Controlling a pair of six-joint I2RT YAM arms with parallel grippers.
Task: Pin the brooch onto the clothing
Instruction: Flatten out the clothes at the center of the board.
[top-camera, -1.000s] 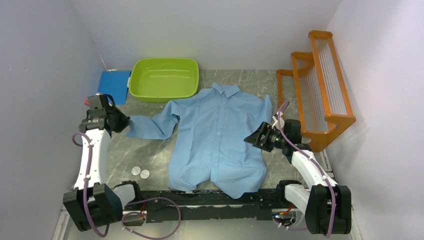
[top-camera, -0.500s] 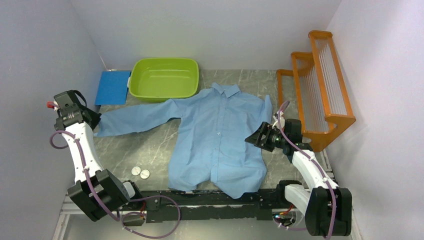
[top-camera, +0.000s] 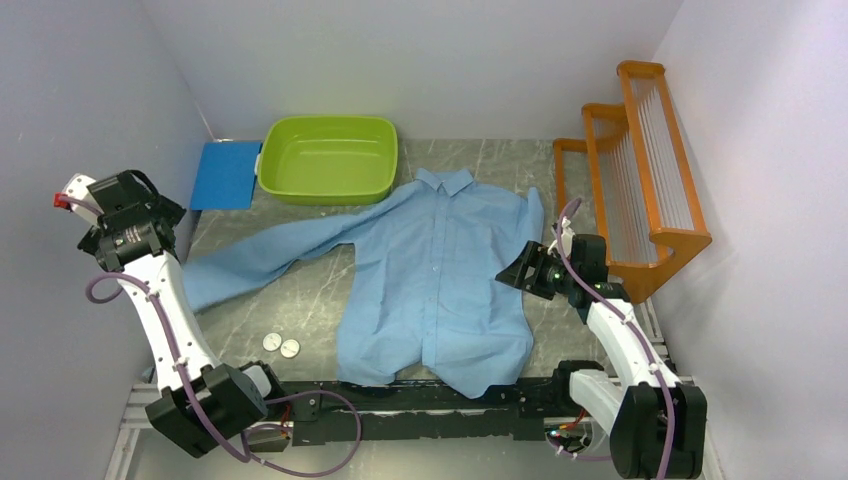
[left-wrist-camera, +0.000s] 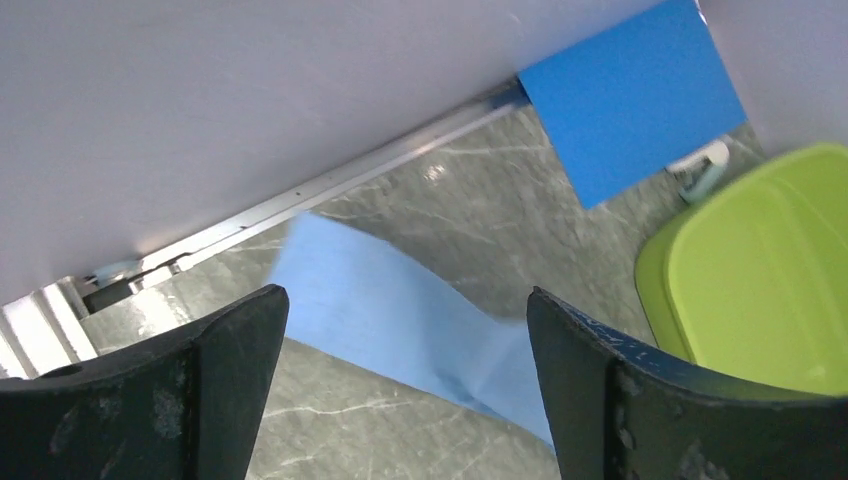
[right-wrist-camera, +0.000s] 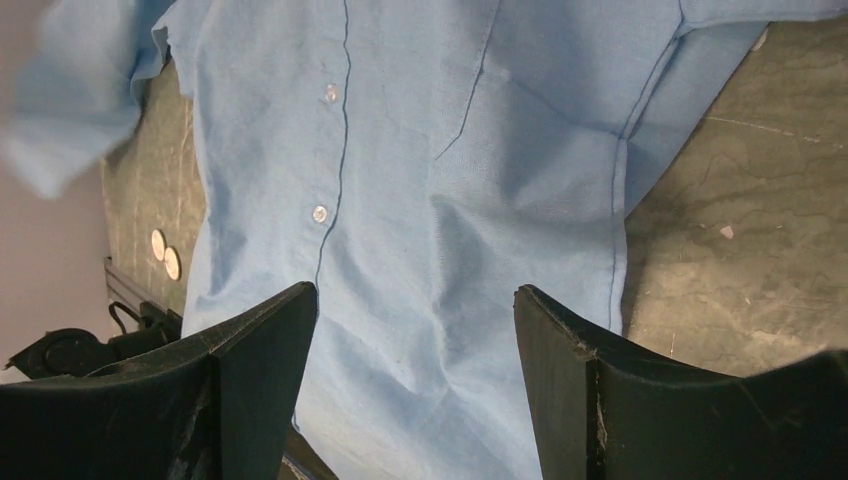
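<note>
Top: shirt (top-camera: 440, 280) flat, front up, mid-table, collar at 12, sleeve (top-camera: 260, 255) stretched to 9. Thin, soft, light cloth, likely to bunch and slide on the smooth grey table (top-camera: 300, 300); hold the chest panel nr the buttons. Two small discs (top-camera: 281, 345) at 7, prob. the brooch. Green tub (top-camera: 328, 158) at 11, orange rack (top-camera: 640, 170) at 2, walls close in.
L wrist: left gripper (left-wrist-camera: 405, 300) jaws wide apart, empty, above sleeve end.
R wrist: right gripper (right-wrist-camera: 415, 295) jaws apart, empty, over shirt front.

The left arm (top-camera: 165, 310) and right arm (top-camera: 622, 335) had white links between black joints and bases. Purple cables (top-camera: 98, 291) ran along each. The jaws were matte black and scuffed.
</note>
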